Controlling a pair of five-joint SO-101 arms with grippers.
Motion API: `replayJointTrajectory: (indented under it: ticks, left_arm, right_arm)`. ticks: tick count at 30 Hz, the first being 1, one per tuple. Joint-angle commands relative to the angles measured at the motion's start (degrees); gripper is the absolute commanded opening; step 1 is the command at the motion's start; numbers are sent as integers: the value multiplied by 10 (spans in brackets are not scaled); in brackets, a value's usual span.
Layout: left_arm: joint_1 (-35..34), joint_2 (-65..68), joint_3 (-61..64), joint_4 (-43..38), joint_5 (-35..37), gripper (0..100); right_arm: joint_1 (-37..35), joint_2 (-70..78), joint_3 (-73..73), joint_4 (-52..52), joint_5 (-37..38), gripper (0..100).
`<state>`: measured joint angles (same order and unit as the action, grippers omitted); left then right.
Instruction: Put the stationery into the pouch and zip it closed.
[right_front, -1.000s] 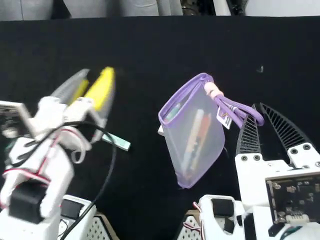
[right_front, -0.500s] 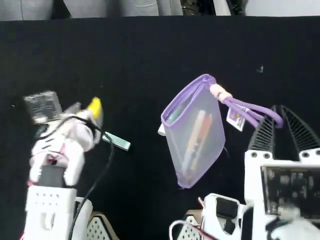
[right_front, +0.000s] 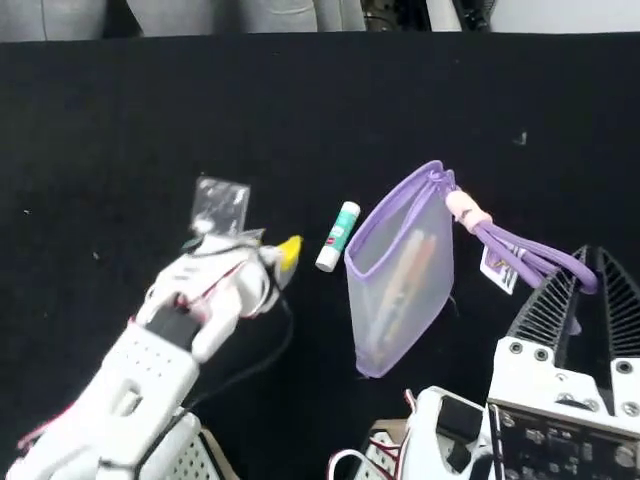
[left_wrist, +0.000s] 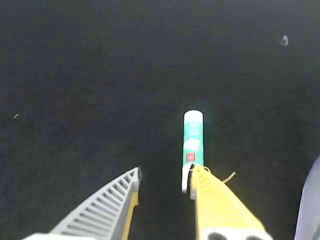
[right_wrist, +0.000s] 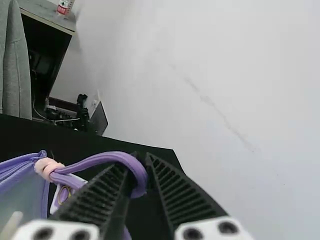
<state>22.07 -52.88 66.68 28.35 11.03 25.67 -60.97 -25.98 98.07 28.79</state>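
A translucent pouch (right_front: 400, 275) with purple trim lies right of centre, its mouth open toward the back, with pens inside. Its purple strap (right_front: 520, 262) runs right into my right gripper (right_wrist: 140, 160), whose black fingers are shut on the strap loop (right_wrist: 107, 161). A white and teal glue stick (right_front: 338, 236) lies just left of the pouch. My left gripper (left_wrist: 165, 175) is open just left of the glue stick (left_wrist: 193, 140). Its yellow fingertip (left_wrist: 196, 175) hovers by the stick's near end, and its grey finger (left_wrist: 107, 210) stands off to the side.
The black table (right_front: 300, 110) is bare across the back and far left. The left arm's white body (right_front: 150, 360) crosses the front left. The right gripper's body (right_front: 560, 420) fills the front right corner. A white tag (right_front: 497, 270) hangs on the strap.
The left arm swung right and came down left of the glue stick. The right gripper drew the strap right, the pouch slid with it, and the glue stick came into full sight.
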Motion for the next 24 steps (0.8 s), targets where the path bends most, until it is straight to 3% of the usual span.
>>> replayJointTrajectory:
  ticks: [1, 9, 16, 24]
  left_arm:
    - [7, 211, -182, -13, -4, 176]
    - [37, 527, -405, -6, -4, 173]
    - [89, 659, -591, 69, -4, 173]
    - [82, 768, -729, 110, -4, 173]
  right_arm:
    - [8, 1, -15, -1, 4, 11]
    - [8, 0, -15, -1, 4, 11]
    - [8, -1, -15, 0, 4, 11]
    - [8, -2, -15, 2, 4, 11]
